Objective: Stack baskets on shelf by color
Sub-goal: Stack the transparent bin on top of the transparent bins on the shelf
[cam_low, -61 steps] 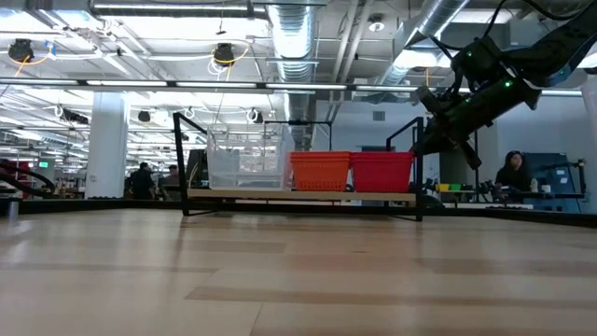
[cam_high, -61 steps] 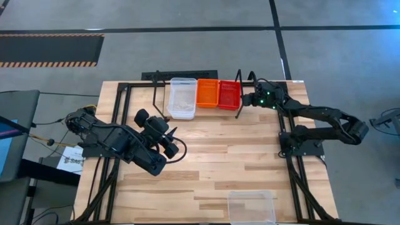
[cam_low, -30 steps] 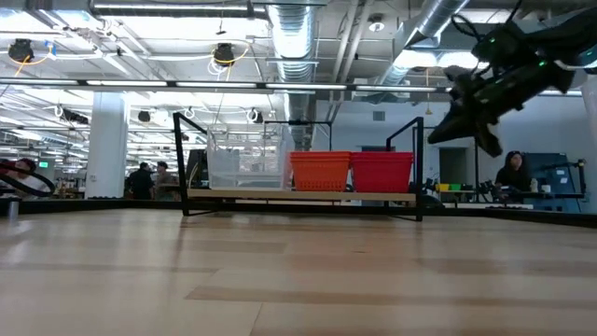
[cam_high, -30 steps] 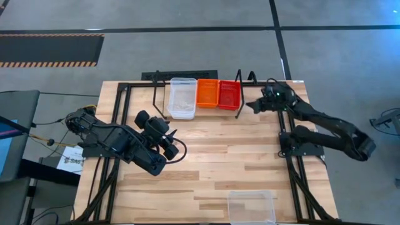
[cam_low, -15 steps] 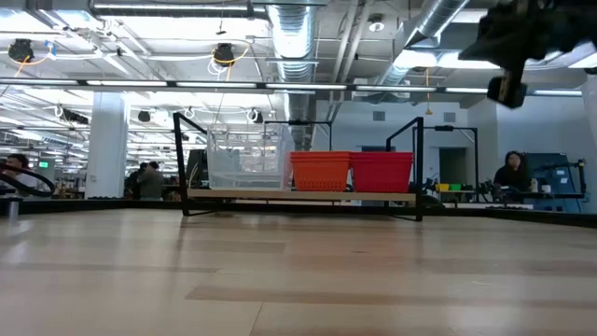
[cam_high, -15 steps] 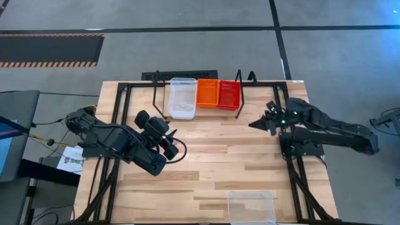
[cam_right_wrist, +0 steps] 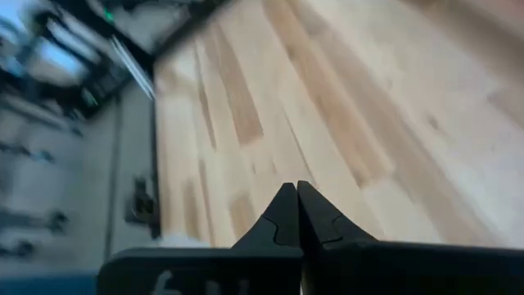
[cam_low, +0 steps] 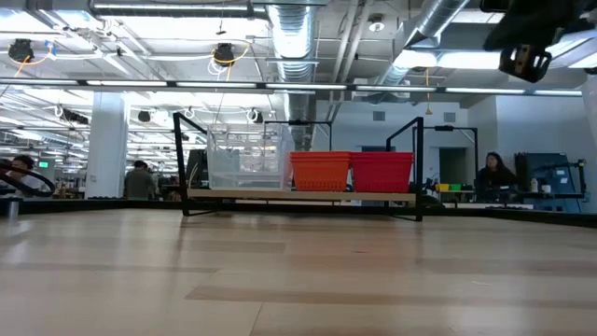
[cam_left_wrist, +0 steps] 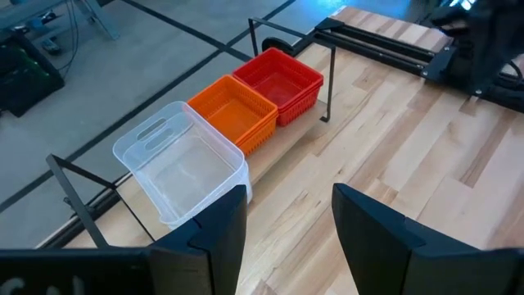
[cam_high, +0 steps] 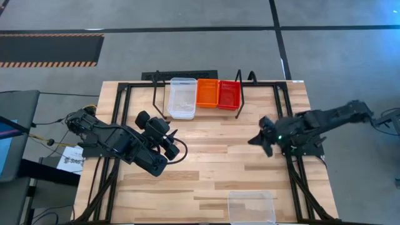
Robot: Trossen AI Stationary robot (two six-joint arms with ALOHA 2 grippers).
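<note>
Risk ahead: clear basket (cam_high: 250, 206) sits alone at near table edge, well apart from shelf (cam_high: 197, 110) holding clear, orange, red stacks. Right gripper (cam_high: 257, 139) pinched shut, empty; left gripper (cam_left_wrist: 284, 215) spread open, idle mid-table. Closed jaws would probably shove it off.

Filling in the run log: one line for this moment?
left gripper open, idle | right gripper shut, empty | shelf: clear, orange, red baskets | clear basket on table

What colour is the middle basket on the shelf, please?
Orange, clearest in the left wrist view.
</note>
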